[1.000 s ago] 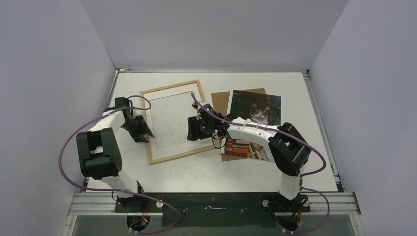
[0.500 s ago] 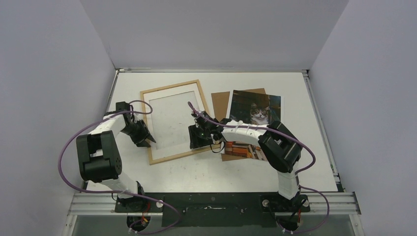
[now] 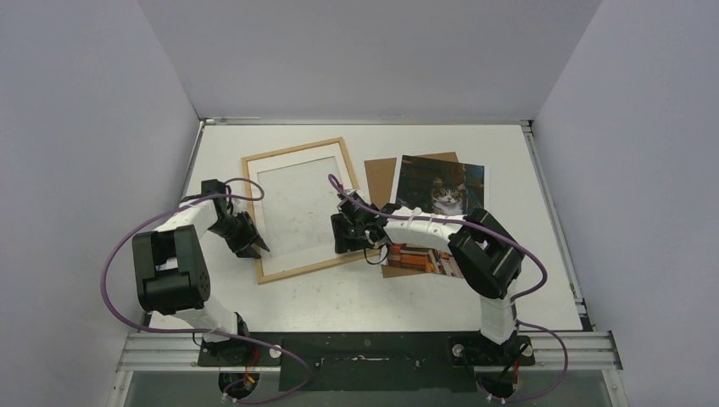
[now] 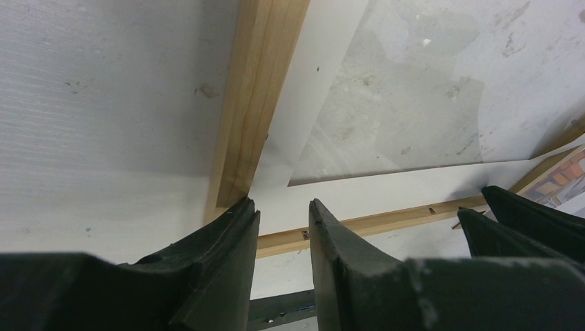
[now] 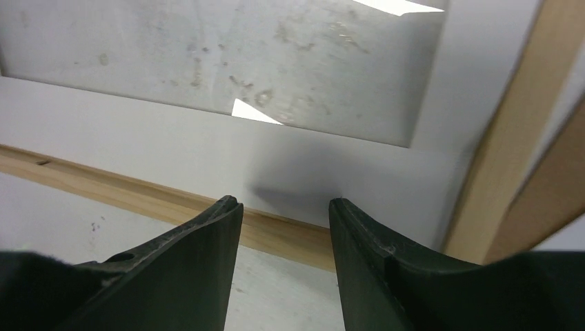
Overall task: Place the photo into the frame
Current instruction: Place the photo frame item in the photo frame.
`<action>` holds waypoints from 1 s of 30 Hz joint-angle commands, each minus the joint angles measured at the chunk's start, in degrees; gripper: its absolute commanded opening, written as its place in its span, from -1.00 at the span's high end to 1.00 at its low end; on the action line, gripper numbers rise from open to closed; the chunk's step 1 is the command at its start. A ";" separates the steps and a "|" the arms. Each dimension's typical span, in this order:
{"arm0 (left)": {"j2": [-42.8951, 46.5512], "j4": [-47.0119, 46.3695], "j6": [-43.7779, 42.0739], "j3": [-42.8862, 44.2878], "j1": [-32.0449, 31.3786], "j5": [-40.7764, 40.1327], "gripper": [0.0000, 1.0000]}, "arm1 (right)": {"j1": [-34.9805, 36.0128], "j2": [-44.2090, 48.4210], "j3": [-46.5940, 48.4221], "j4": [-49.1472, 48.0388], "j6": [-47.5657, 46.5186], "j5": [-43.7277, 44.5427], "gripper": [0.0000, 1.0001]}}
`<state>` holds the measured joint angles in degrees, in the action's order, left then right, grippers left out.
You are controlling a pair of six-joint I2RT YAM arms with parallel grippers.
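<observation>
Our left gripper [image 3: 254,247] sits low over the frame [image 3: 292,148], at the frame's 8 o'clock side, close to its near left corner. Its fingers [image 4: 221,255] are apart. Nothing is between them; we see only the wood corner and the white mat [image 4: 331,27] below. We cannot tell if the tips touch the wood.

Our right gripper [image 3: 342,236] sits at the frame's 4 o'clock side. Its fingers [image 5: 200,255] are apart too and hold nothing. The wood strip runs under the gap.

The frame lies flat on the table [image 3: 381,292], turned a bit. The photo [image 3: 441,191] of the cat lies flat at 3 o'clock from the frame, outside it, on a brown board [image 3: 380,174]. Our right arm crosses over the photo's near part.
</observation>
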<state>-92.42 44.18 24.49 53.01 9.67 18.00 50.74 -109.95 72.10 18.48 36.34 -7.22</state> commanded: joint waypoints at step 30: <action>2.77 4.24 -1.29 10.41 -0.18 3.75 0.35 | -8.73 -5.46 9.34 -0.39 4.42 4.52 0.00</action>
<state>-92.12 47.46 23.38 60.16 9.54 20.29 42.35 -115.61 80.31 18.44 40.36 -3.66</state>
